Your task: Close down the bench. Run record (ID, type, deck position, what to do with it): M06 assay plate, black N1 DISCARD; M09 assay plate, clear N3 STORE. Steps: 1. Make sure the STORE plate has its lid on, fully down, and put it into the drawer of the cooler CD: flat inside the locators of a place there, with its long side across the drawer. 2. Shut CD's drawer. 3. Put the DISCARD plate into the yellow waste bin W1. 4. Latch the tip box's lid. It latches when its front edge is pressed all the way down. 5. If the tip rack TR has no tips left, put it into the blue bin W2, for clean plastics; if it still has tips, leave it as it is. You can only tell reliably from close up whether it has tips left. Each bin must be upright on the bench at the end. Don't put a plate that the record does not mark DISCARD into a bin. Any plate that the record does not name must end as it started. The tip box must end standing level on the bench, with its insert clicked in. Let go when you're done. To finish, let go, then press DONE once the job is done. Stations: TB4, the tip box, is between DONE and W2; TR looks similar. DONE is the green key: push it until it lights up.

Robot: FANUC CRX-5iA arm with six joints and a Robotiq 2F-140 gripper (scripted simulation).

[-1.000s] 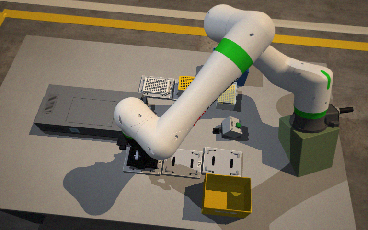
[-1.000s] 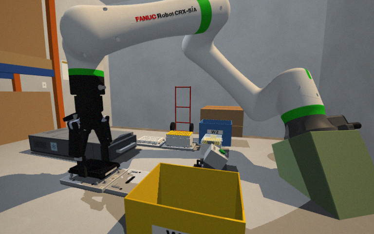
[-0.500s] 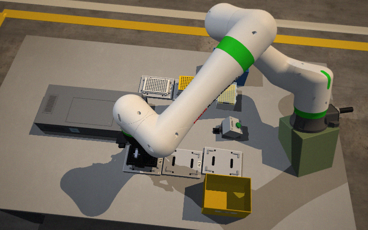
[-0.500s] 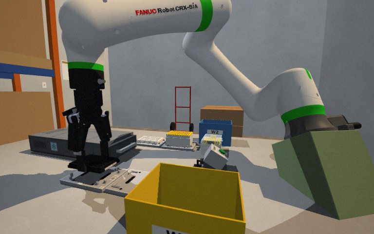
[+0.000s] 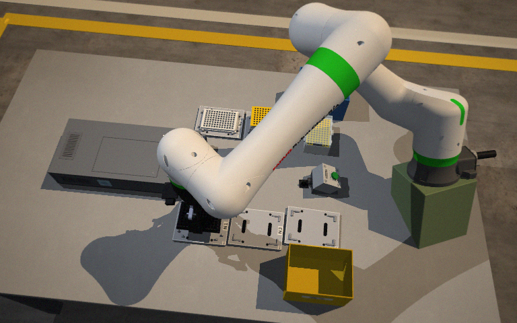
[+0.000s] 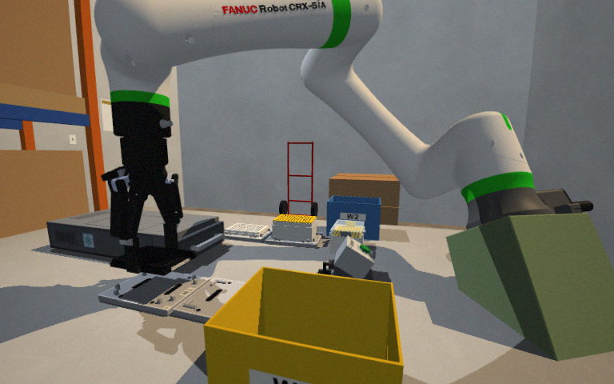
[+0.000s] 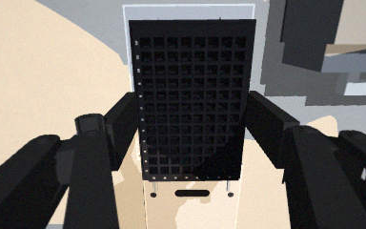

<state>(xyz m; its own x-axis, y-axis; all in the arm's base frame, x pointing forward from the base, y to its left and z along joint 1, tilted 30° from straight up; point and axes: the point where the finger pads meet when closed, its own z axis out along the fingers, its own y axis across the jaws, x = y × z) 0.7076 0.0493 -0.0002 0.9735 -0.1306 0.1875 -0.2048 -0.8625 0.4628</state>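
My gripper is shut on the black assay plate, gripping its two long sides. In the wrist view the black assay plate sits between my fingers, with the N1 nest showing beneath it. In the side view the plate hangs level a little above the nest, off its locators. The yellow bin W1 stands upright and open to the right at the bench front; it also shows in the side view.
Two more deck nests stand bare. The cooler CD lies behind my wrist. At the back are a pale plate, the rack TR, the tip box and the blue bin W2. The DONE key sits mid-bench.
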